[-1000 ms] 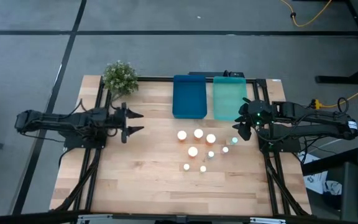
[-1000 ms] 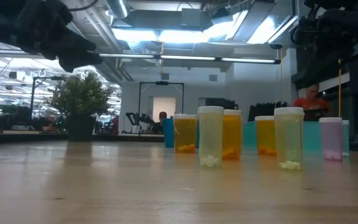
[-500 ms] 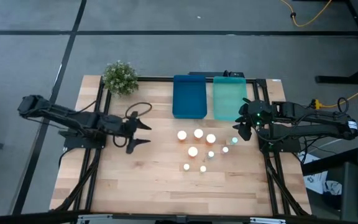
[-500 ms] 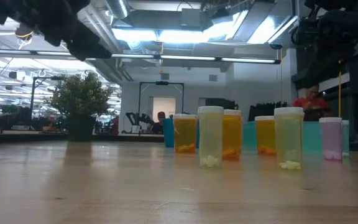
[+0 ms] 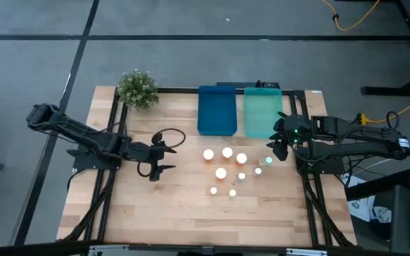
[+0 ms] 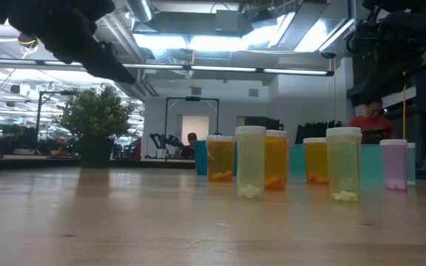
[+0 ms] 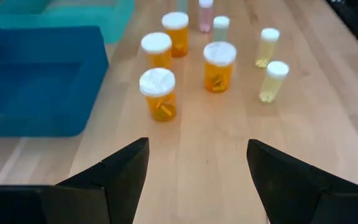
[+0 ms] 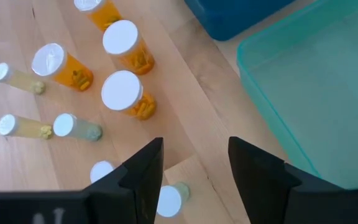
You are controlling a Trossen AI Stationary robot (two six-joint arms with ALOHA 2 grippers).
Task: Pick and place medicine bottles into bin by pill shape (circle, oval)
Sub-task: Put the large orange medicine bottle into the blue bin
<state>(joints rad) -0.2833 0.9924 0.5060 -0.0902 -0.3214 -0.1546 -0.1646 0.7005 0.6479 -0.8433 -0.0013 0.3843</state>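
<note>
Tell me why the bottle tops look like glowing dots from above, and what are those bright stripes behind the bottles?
In the high view, the white caps of the small round medicine bottles catch the light and wash out into bright spots on the pale wooden table; in the low view, the stripes are long ceiling lights, glaring brightly above the room.

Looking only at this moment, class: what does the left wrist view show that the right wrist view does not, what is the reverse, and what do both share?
Only the left wrist view: part of the inside of the blue bin and the open left gripper.

Only the right wrist view: the inside of the teal bin and the right gripper, holding nothing.

Both: the wooden table and the white-capped medicine bottles, amber and pale, standing upright.
</note>
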